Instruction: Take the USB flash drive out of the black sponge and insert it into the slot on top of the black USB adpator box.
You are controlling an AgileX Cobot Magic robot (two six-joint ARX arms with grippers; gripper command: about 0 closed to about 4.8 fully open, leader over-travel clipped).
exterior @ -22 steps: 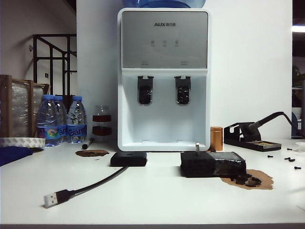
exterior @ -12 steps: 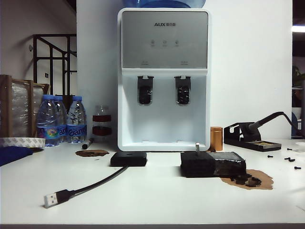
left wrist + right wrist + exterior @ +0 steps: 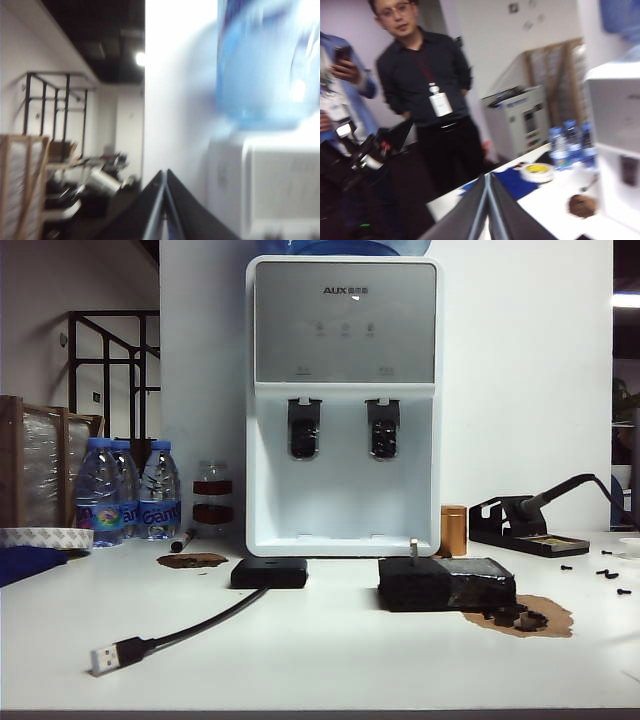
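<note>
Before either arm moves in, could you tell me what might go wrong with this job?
The tiny silver USB flash drive stands upright in the rough black sponge; a slightly off pinch could tip it. The flat black USB adaptor box lies loose, so pushing the drive in may slide it. Both the left hand and right hand are shut, aimed away from the table, with blurred views.
</note>
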